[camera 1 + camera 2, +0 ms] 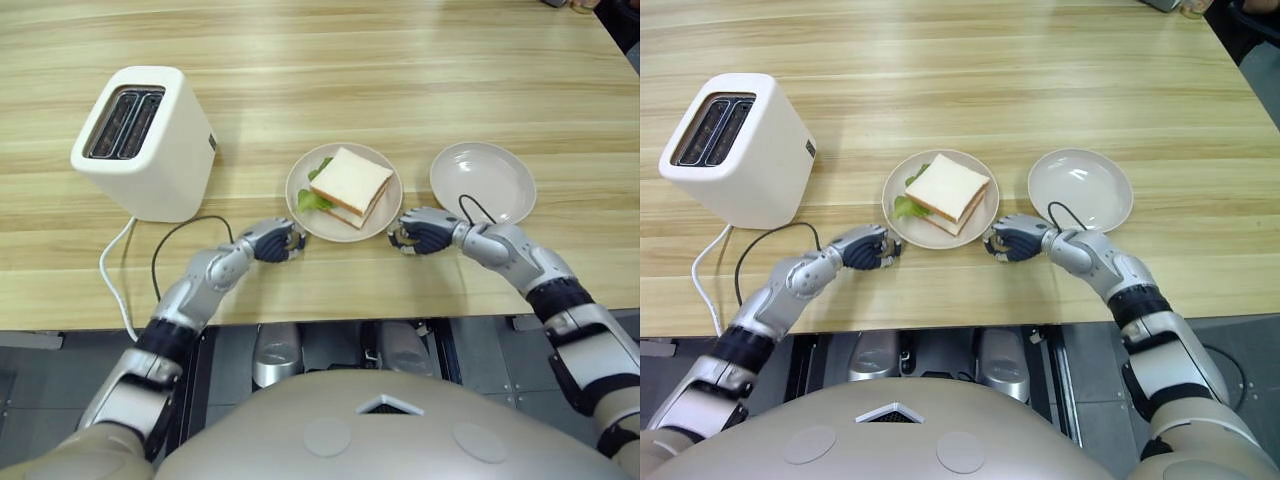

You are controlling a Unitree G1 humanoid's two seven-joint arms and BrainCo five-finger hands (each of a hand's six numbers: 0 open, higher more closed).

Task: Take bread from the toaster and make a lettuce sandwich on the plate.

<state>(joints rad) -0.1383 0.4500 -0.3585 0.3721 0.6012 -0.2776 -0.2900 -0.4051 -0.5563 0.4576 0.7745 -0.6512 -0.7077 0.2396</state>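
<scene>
A: Left eye view first. The sandwich (350, 183) is seen assembled on the plate (383, 218), near the middle of the table (400, 70). Bread is on top, lettuce (310, 198) pokes out at the left, and bread lies beneath.

B: And the toaster (145, 140)?

A: It is stood well apart to the left, slots dark, and no bread can be made out in them. The building step is judged as good as done.

B: The hands?

A: The left robot hand (270, 241) is placed just beside the plate's near-left rim, fingers curled, nothing gripped. The right robot hand (425, 231) is set at the near-right rim, likewise curled and empty. Whether either rim is actually touched cannot be told.

B: What is called for next?

A: Very little, it is judged. At most the top slice could be squared up, or both hands drawn back without the plate being nudged.

B: Over to the right eye view.

A: The same layout is given, sandwich on the plate between the two curled hands. More table is taken in beyond the empty second plate (1080, 190), out to the far-right edge. The toaster is pushed closer to the picture's left border, so less table is shown on that side. Its white cord (702, 268) is traced down to the near edge.
</scene>
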